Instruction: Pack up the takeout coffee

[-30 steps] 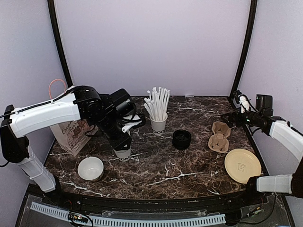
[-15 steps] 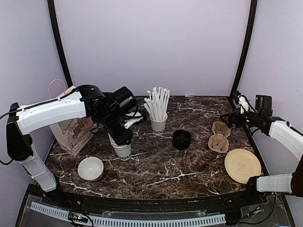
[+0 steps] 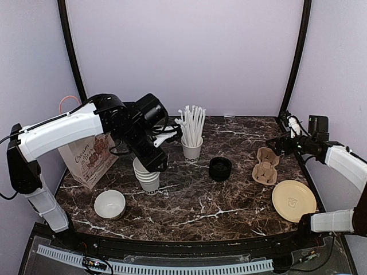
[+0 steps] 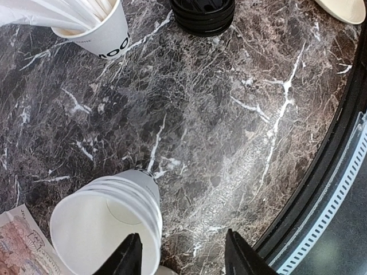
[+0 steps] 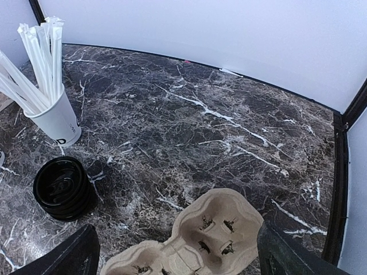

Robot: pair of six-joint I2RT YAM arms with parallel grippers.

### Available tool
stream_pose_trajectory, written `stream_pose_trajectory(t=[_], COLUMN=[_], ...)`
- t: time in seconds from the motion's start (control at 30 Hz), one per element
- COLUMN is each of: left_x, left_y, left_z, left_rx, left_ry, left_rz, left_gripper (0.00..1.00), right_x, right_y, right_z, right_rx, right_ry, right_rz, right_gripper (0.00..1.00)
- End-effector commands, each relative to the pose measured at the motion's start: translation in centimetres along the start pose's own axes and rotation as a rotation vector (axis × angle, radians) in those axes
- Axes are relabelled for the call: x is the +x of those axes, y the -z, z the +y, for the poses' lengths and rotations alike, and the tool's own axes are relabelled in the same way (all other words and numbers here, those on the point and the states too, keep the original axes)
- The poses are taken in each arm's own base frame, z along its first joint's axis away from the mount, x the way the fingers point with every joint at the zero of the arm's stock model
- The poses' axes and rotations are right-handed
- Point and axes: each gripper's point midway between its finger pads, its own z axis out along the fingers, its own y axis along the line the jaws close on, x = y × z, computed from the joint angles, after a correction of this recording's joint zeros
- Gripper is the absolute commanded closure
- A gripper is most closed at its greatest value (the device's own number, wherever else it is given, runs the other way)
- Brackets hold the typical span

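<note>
Paper cups (image 4: 103,229): stood stacked lower left, open table (image 4: 218,143) to their right. Left gripper (image 4: 184,255): spread, held nothing. Right gripper (image 5: 180,252): spread wide.

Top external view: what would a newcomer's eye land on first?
The left gripper hangs open beside the rim of a stack of white paper cups, left of centre. Nearby stands a cup bristling with straws; black lids sit mid-table and a cardboard cup carrier lies at the right.

A robotics test cell dressed as a café counter is shown: a marble-patterned tabletop (image 3: 229,200) is enclosed by plain lilac panels (image 3: 189,57) and black poles (image 3: 71,51), white arms (image 3: 57,134) are bolted at its edge, and straws (image 3: 192,123), black lids (image 3: 220,168) and a pulp cup carrier (image 3: 265,166) are laid out.
</note>
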Motion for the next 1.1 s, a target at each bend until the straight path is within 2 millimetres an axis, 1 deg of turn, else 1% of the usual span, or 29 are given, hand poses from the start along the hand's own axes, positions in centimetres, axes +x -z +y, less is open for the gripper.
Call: stream_pose_trajectory(t=[0.0,0.03,0.07,0.1,0.2,0.37,0.43,0.57,0.63,0.73,0.9,1.07], left_x=[2.4,2.5,2.6,2.8,2.8,3.4,3.5,4.0,4.1,4.1,3.8,3.1], left_y=[-1.2,-1.3,-1.4,-1.5,-1.8,-2.4,-2.6,-3.1,-3.5,-3.5,-3.0,-1.7], left_z=[1.5,2.0,2.2,2.4,2.6,3.0,3.0,2.8,2.4,2.5,2.6,2.8], left_rx=[-0.079,-0.102,-0.102,-0.100,-0.077,-0.061,-0.053,-0.041,-0.017,-0.019,-0.025,-0.041], left_ry=[0.009,0.017,0.025,0.035,0.061,0.083,0.085,0.088,0.090,0.090,0.089,0.092], left_rz=[0.104,0.110,0.117,0.121,0.122,0.142,0.148,0.170,0.180,0.181,0.176,0.153], left_gripper=[0.48,0.50,0.51,0.54,0.60,0.75,0.77,0.78,0.81,0.87,0.89,0.87], right_x=[-0.1,0.0,0.0,0.0,0.0,0.1,0.1,0.1,0.1,0.1,0.2,0.3], right_y=[-0.2,-0.2,-0.2,-0.2,-0.2,-0.2,-0.2,-0.3,-0.3,-0.3,-0.4,-0.6], right_z=[-0.1,-0.1,-0.1,-0.1,-0.1,-0.1,-0.1,-0.1,-0.2,-0.1,-0.1,-0.1], right_rx=[-0.003,-0.002,-0.002,-0.002,-0.002,-0.002,-0.001,-0.002,-0.002,-0.006,-0.009,-0.014], right_ry=[0.019,0.020,0.020,0.021,0.021,0.022,0.022,0.022,0.021,0.021,0.018,0.015], right_rz=[-0.019,-0.018,-0.018,-0.018,-0.017,-0.017,-0.017,-0.016,-0.015,-0.015,-0.013,-0.007], right_gripper=[0.04,0.04,0.04,0.04,0.04,0.04,0.04,0.04,0.04,0.04,0.04,0.04])
